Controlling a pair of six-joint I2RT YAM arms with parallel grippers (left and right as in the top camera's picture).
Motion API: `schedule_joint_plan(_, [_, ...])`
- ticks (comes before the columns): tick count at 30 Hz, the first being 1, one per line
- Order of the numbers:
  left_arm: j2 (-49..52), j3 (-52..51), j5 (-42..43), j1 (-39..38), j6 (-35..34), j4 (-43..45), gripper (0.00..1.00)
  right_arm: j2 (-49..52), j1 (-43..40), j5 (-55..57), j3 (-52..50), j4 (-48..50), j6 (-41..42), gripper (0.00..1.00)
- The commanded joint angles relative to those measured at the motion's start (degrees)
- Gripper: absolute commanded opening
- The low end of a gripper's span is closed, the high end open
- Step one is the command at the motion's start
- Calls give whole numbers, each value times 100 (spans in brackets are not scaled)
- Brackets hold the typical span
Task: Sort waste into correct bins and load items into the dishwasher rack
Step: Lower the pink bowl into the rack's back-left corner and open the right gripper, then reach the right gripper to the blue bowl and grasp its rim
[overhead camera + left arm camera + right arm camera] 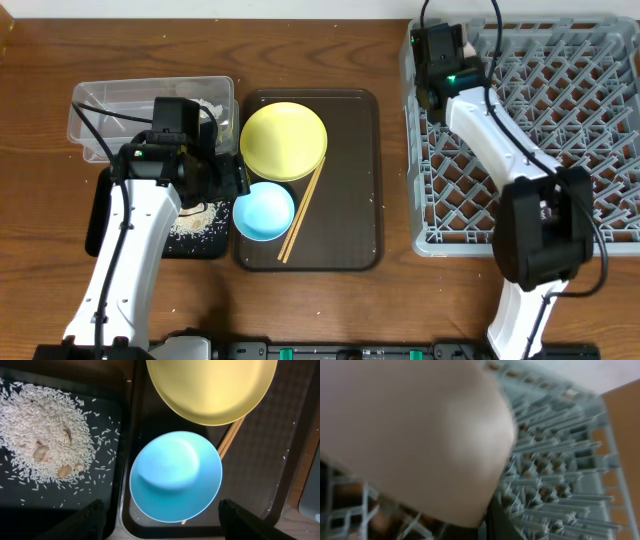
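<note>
The white dish [420,435] hangs over the far left corner of the dishwasher rack [560,100], pinched by the closed right gripper [458,46], and may topple off the pegs [555,485] if released tilted, while the left gripper [167,520] hovers spread above the light blue bowl [175,475].

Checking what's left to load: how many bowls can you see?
1: the light blue bowl on the brown tray, beside the yellow plate. A pale rounded thing over the rack could be another; unclear.
</note>
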Motion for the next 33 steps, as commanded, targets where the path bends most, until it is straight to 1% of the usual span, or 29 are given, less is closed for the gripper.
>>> schedule_joint_plan(1, [-37, 48, -57, 24, 13, 0, 75, -529, 22, -743, -35, -275, 553, 12])
schedule_joint_plan(5, [-37, 48, -83, 24, 13, -15, 75, -896, 46, -1113, -35, -723, 592, 21])
schedule_joint_plan(6, [-37, 48, -144, 24, 11, -31, 75, -992, 57, -1318, -35, -817, 592, 25])
schedule_joint_plan(7, [-37, 48, -199, 24, 11, -52, 75, -1058, 68, -1497, -35, -874, 590, 34])
schedule_joint_plan(8, [-37, 48, -247, 24, 7, -81, 75, -1123, 76, -1670, -35, -925, 590, 38])
schedule_joint_plan(10, [-37, 48, -341, 24, -31, -144, 75, -1213, 92, -1958, -35, -1043, 592, 39])
schedule_joint_plan(12, [-39, 48, -492, 24, -42, -229, 75, -1283, 92, -2428, -35, -1182, 614, 38])
schedule_joint_plan(13, [-39, 48, -610, 28, -98, -280, 75, -1305, 92, -2750, -35, -1252, 614, 38])
schedule_joint_plan(15, [-46, 48, -859, 79, -273, -402, 75, -1318, 101, -3617, -35, -1401, 621, 41])
schedule_joint_plan(17, [-61, 48, -955, 210, -380, -492, 75, -1296, 153, -4463, -37, -1497, 629, 42])
schedule_joint_plan(19, [-92, 48, -953, 404, -452, -525, 75, -1261, 275, -4933, -37, -1556, 629, 43])
schedule_joint_plan(21, [-142, 48, -951, 699, -586, -562, 75, -1235, 474, -5101, -39, -1598, 627, 45])
schedule_joint_plan(26, [-188, 48, -822, 1394, -896, -667, 76, -1202, 1075, -5097, -85, -1620, 627, 49])
schedule_joint_plan(30, [-188, 48, -824, 1860, -940, -752, 75, -1049, 1622, -5097, -92, -1628, 651, 50])
schedule_joint_plan(33, [-188, 48, -822, 2118, -940, -763, 76, -868, 2050, -5104, -116, -1687, 909, 51])
